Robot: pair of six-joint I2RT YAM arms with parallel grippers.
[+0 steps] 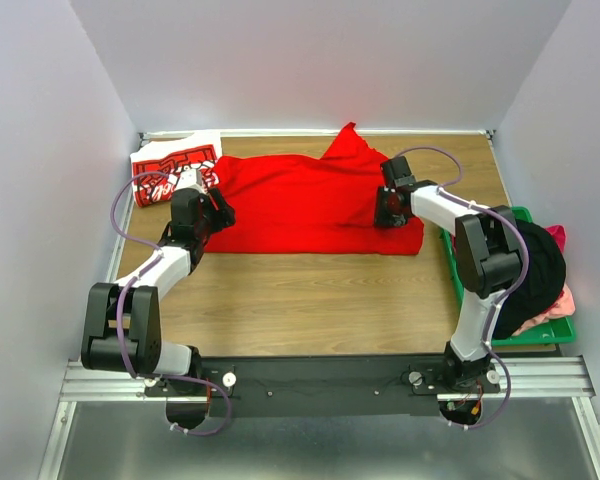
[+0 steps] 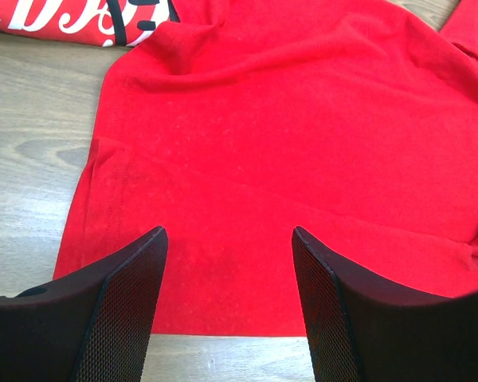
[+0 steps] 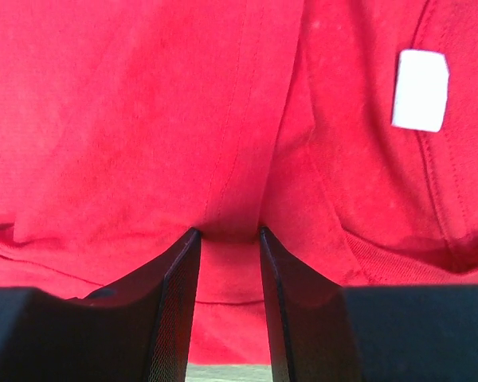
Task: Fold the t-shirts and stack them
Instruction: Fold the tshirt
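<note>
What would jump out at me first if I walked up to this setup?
A plain red t-shirt lies spread across the far half of the wooden table. The right gripper is closing on a fold at its right side; the left gripper hangs open over its left edge. A folded white shirt with a red print sits in the far left corner.
</note>
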